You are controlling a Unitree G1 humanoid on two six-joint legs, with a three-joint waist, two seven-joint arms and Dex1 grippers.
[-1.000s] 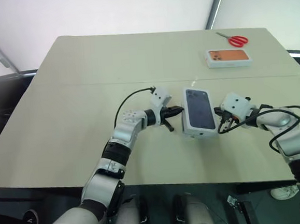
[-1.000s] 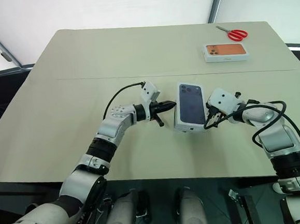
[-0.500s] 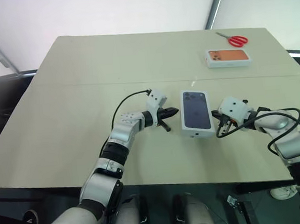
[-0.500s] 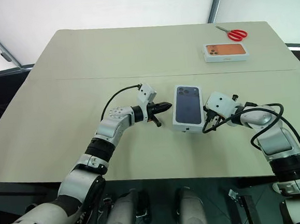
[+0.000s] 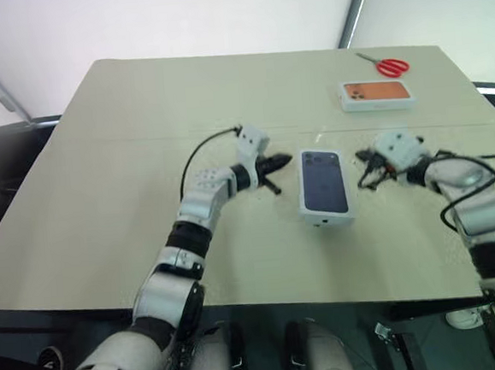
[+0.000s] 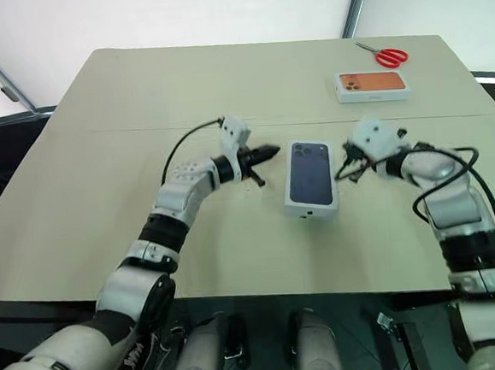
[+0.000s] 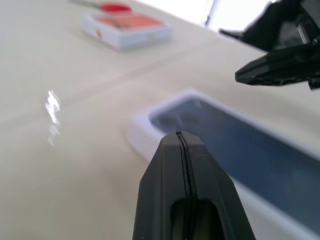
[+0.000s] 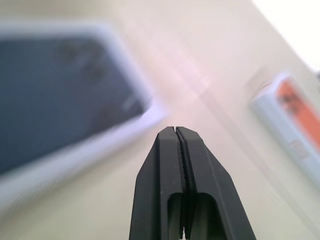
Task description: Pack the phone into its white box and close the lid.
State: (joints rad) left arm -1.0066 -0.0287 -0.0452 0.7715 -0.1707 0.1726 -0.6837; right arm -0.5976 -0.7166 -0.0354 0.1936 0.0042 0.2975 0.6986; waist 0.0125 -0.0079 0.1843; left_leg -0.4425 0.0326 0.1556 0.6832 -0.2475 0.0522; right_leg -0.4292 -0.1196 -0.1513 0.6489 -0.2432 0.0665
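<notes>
The lid (image 5: 325, 184) sits closed on the white box (image 6: 310, 209), a flat cardboard rectangle with rounded corners, its top face printed with a dark blue phone picture and a camera cluster at the far corner. It lies flat on the counter (image 5: 141, 142), a smooth, matte beige sheet with a faint seam running across it. The phone itself cannot be seen.

The left pincer (image 5: 282, 160) is clenched, its black fingers pressed tip to tip; the box is just beside it, on its right, not touching. The right pincer (image 5: 365, 157) is likewise clenched and empty, and the box lies just to its left, with a gap between them. Both pincers hang above the counter, flanking the far end of the box.

Beyond the right pincer, well apart, lies a second white box with an orange phone picture (image 5: 377, 93), and past it red-handled scissors (image 5: 386, 65). Nothing stands between either pincer and the box.

The left wrist view shows the seam line between its shut fingers (image 7: 182, 190), the glossy blue of the lid and the right pincer's black tips across it. The right wrist view shows the lid's white rim up close, blurred.
</notes>
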